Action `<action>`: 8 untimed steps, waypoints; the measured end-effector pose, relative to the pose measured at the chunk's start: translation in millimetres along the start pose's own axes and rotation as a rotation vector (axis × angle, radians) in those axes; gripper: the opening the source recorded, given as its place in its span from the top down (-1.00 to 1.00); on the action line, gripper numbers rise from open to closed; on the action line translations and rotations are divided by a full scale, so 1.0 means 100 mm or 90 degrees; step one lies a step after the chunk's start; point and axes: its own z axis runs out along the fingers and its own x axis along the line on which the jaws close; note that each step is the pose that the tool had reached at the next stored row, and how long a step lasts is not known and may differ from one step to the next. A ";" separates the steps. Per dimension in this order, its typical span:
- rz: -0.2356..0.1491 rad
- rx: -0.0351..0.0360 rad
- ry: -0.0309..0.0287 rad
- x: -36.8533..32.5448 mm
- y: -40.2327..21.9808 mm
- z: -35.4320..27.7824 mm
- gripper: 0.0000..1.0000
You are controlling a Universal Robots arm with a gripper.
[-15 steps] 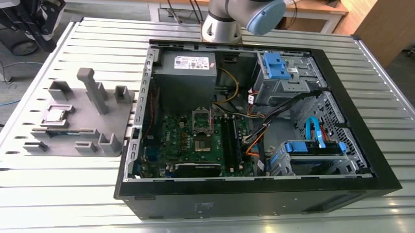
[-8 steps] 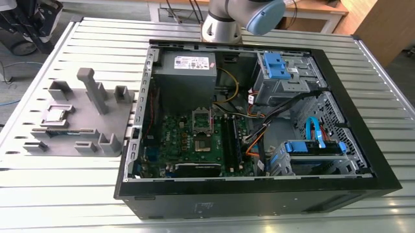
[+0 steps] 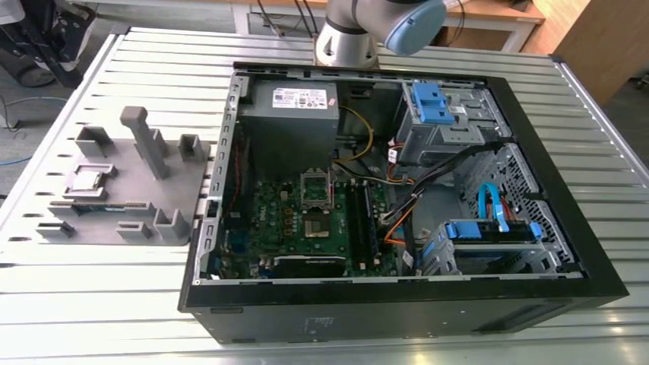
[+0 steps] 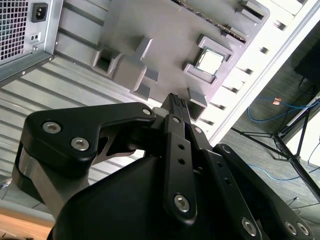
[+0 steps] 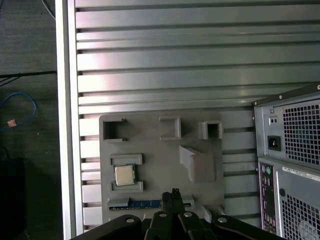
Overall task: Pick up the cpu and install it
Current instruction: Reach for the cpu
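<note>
Two black fingers point(image 4: 176, 130) of the gripper point(image 5: 173, 193) are drawn tight together with nothing between them, so from my console I read the tool as clenched and empty. In both wrist views its tips hang in the air well above the gray fixture plate point(image 5: 155, 170) and touch nothing. That plate is matte and moulded, with square-edged blocks, open pockets and one tall post point(image 3: 142, 141) rising from it. The cpu point(image 5: 124, 175), a small flat square with a dull silver top, lies flat in a shallow pocket of the plate, held between two low raised lips. Just beside it, a thin blue-green board strip point(image 5: 145, 203) stands on edge in a slot. Above the cpu I see open air; the nearest upright blocks stand apart from its pocket. The plate rests on a slatted aluminium table point(image 5: 175, 65), bright and ribbed. The cpu's side of the plate is near the table's edge rail, and past that rail is dark floor with a loose blue cable point(image 5: 20, 107). In the exterior view the plate sits at the exterior view's left of the open black computer case point(image 3: 406, 304), just beside its wall. Inside the case the green motherboard point(image 3: 304, 224) lies flat, with the silver socket frame point(image 3: 315, 190) near its middle, well apart from the cpu. Cables, a gray power supply point(image 3: 294, 106) and blue drive brackets point(image 3: 431, 103) crowd the rest of the case. At the far side of the case stands the gray arm point(image 3: 365, 26) with its pale blue cap.
</note>
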 end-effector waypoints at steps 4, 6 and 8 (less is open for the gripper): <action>0.000 0.0000 0.0000 0.021 -0.003 0.042 0.79; 0.000 0.0001 0.0001 0.033 -0.005 0.064 0.79; 0.000 0.0000 0.0000 0.046 -0.007 0.086 0.79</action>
